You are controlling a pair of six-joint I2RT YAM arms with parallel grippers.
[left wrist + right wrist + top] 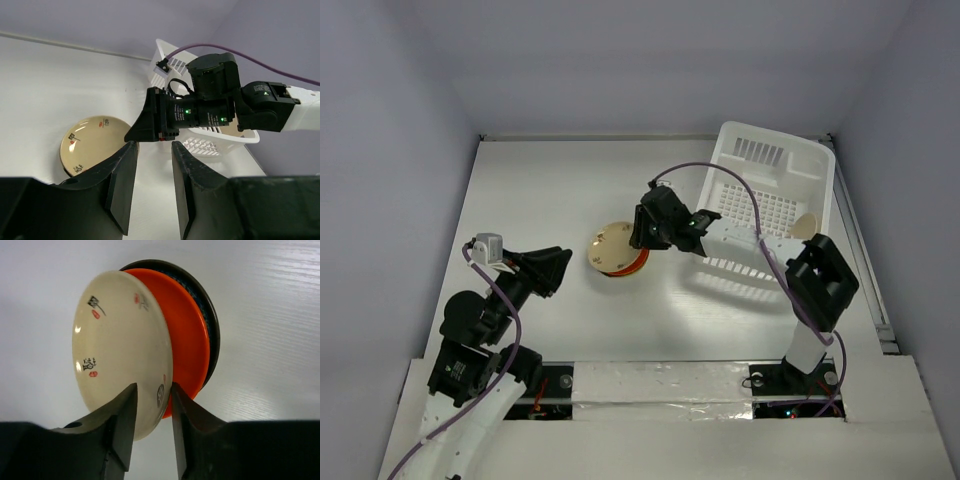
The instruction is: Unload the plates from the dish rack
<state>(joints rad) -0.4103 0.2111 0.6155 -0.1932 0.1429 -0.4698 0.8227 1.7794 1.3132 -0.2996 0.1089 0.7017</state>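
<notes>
Three plates (617,250) lie stacked, faces up, the top one tilted, near the middle of the table (550,180). Topmost is a cream plate (120,340) with dark and red brush marks, shifted toward 10 o'clock over an orange-red plate (187,340), with a black plate (212,325) beneath. At its 3 o'clock rim the right gripper (153,390) pinches the cream plate. At 2 o'clock the dish rack (775,150) runs lengthwise 12 to 6. At 9 o'clock the left gripper (154,150) hangs parted, empty.

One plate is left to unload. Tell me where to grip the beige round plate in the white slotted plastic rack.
Grip the beige plate by its exposed upper rim, coming down from above. It seems to stand on edge against the right wall of the white rack, so only that rim shows; one finger either side should fit.
</notes>
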